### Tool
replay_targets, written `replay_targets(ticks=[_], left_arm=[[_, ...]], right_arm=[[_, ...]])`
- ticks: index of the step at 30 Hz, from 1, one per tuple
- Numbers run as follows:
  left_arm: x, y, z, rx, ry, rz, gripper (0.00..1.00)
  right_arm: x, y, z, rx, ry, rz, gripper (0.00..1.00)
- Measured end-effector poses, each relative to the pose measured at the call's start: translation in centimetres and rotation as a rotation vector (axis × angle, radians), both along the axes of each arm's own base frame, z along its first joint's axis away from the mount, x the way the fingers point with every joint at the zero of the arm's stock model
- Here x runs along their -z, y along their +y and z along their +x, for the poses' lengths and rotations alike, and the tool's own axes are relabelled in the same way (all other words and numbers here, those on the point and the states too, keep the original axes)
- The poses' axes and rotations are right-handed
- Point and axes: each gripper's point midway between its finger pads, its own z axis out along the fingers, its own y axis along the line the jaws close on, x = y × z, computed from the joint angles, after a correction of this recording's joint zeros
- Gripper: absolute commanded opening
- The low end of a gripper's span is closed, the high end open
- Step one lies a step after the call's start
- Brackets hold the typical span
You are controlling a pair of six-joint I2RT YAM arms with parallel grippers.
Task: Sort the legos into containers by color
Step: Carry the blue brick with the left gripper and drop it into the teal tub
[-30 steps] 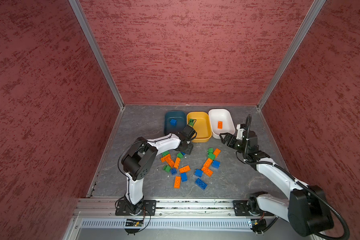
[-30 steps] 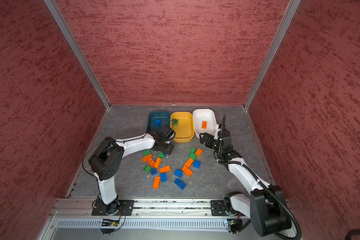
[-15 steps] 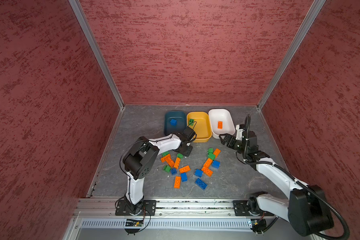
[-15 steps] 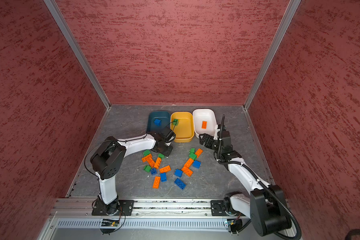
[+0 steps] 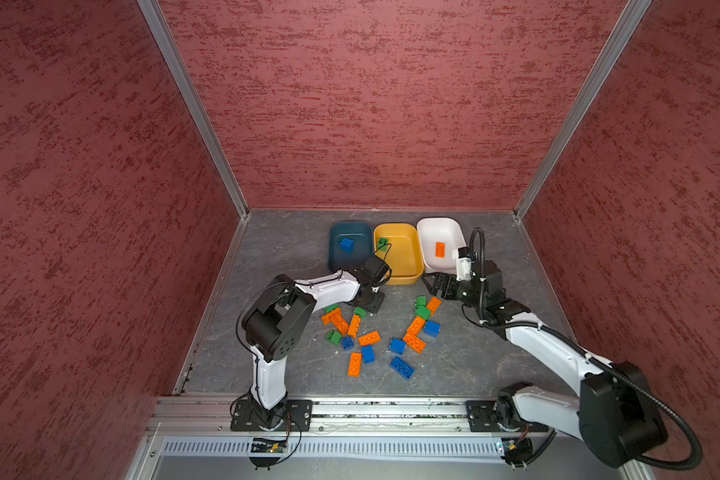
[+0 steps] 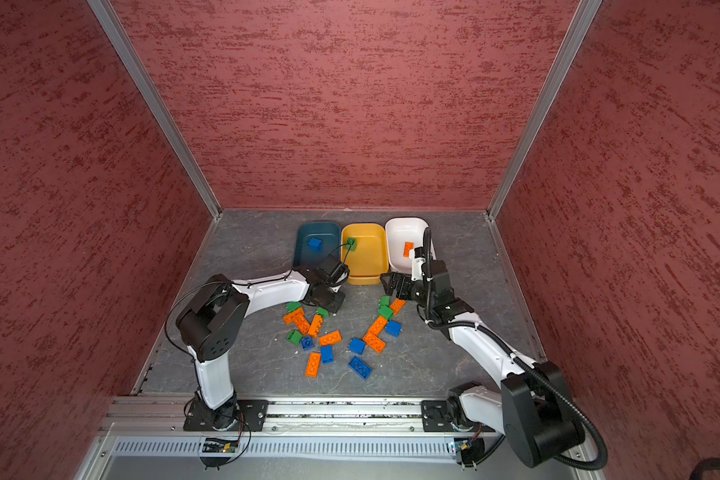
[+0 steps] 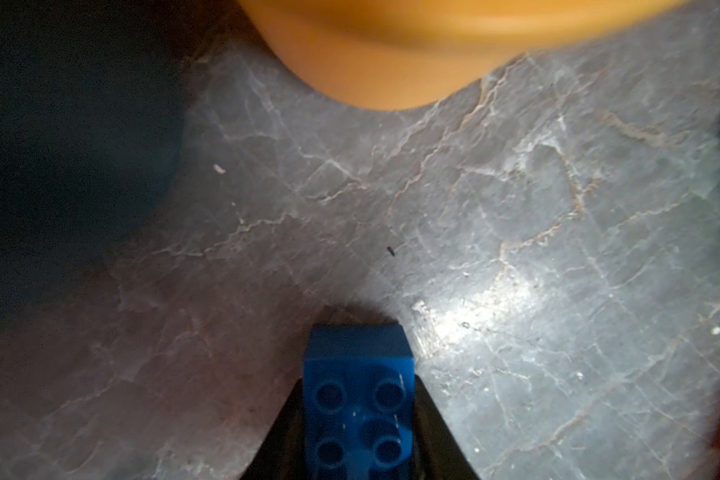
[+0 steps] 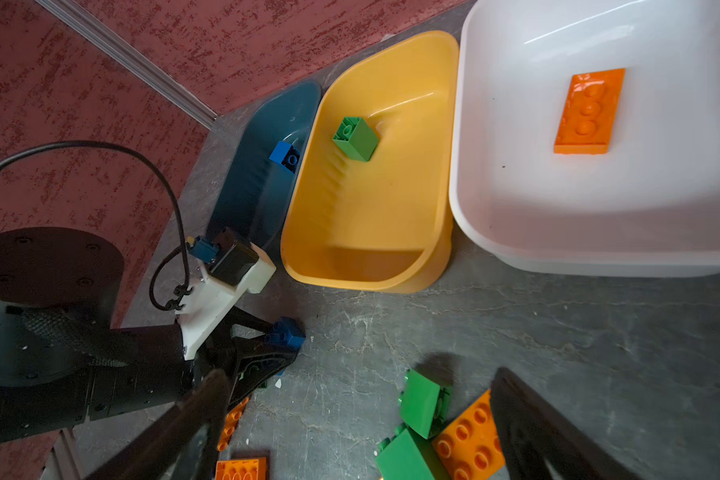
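A: Left tool (image 5: 373,302) has shut since a second ago and is now clamped on a blue brick (image 7: 358,399).
B: Is the brick seen from above?
A: No, it is hidden under the tool in both top views. It sits low over the table (image 7: 516,249), just before the teal tub (image 5: 350,232) and yellow tub (image 5: 408,276).
B: Right tool (image 5: 435,286)?
A: Jaws apart and holding nothing, over a green brick (image 5: 421,300).

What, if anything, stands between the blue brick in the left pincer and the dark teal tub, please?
Nothing visible does. The left pincer is shut on the blue brick, and only bare grey tabletop lies between it and the dark teal tub. The yellow tub sits beside that path, not across it.
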Motion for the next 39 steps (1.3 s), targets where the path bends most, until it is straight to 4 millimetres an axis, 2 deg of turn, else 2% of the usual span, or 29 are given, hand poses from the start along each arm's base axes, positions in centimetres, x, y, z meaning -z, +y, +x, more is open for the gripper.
replay_targets(ticks=[3,5,9,15,21,24,28,35,39], left_arm=[[-0.4,0.4,-0.6,-0.008,-0.001,-0.013,0.1],[-1.3,0.4,-0.8,-0.016,-0.013,-0.033,0.09],[-4.9,0.0,0.2,-0.045,-0.077,-0.116,0.08],[-10.5,0.5,4.0,-0.14,-0.195,-0.225,0.08],[-13.2,3.2,8.8,-0.291,-0.283,-0.275,0.08],[-13.3,4.7,11.5,-0.384,-0.313,-0.27,0.08],[-11.5,6.4,14.6,-0.497,-0.316,-0.24,0.09],[-8.5,7.5,18.5,-0.61,-0.296,-0.176,0.13],[-7.8,7.7,19.5,-0.639,-0.288,-0.157,0.14]], right_arm=[[0.3,0.4,0.0,-0.011,0.005,-0.002,0.99],[0.2,0.6,0.0,-0.015,0.005,-0.003,0.99],[-0.2,0.8,0.2,-0.018,-0.009,-0.001,0.99],[-0.2,0.6,0.4,-0.003,-0.014,-0.008,0.99],[-0.1,0.4,0.5,0.008,-0.015,-0.014,0.99],[0.1,0.4,0.6,0.013,-0.011,-0.016,0.99],[0.2,0.3,0.7,0.019,-0.008,-0.019,0.99],[-0.3,0.1,1.2,0.038,-0.017,-0.025,0.99],[-0.7,0.1,1.4,0.045,-0.026,-0.026,0.99]])
